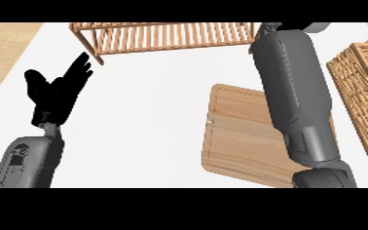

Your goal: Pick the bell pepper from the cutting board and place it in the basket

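Observation:
The wooden cutting board (pixel 241 136) lies on the white counter at the lower right, and no bell pepper shows on it or anywhere else. My right forearm (pixel 295 92) stretches across the board's right side up to the view's top edge, where the hand is cut off. A woven basket (pixel 352 85) sits at the right edge, just right of that forearm. My left hand (pixel 56 90) rests open at the left with fingers up, holding nothing.
A slatted wooden rack (pixel 165 36) stands along the back of the counter, its right end near my right wrist. A strip of tan surface (pixel 14 41) shows at the far left beyond the counter's edge.

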